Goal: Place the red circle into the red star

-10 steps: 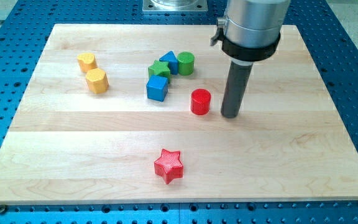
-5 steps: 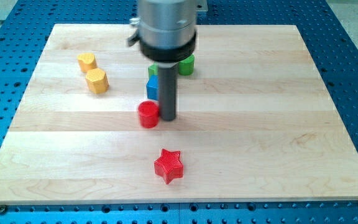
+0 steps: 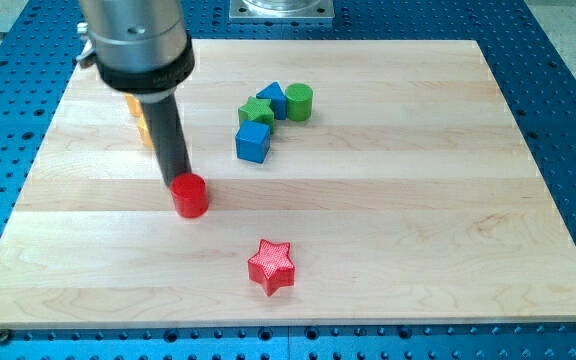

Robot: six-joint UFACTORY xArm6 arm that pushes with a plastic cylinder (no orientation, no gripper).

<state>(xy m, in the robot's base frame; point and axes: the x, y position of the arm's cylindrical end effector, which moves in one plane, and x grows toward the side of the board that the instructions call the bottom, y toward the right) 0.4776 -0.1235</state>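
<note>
The red circle point(image 3: 190, 195) lies on the wooden board, left of centre. The red star point(image 3: 271, 266) lies below and to its right, near the view's bottom. My tip point(image 3: 175, 183) touches the red circle at its upper left side. The rod rises from there toward the view's top left.
A blue cube point(image 3: 253, 142), a green block point(image 3: 255, 112), a blue triangular block point(image 3: 272, 99) and a green cylinder point(image 3: 299, 102) cluster at the upper middle. Yellow blocks point(image 3: 141, 118) sit at the upper left, mostly hidden behind the rod. The board's left edge point(image 3: 18, 210) is near.
The rod swept from the view's right to the left, pushing the red circle left and slightly down. My tip is now at the circle's upper left instead of its right.
</note>
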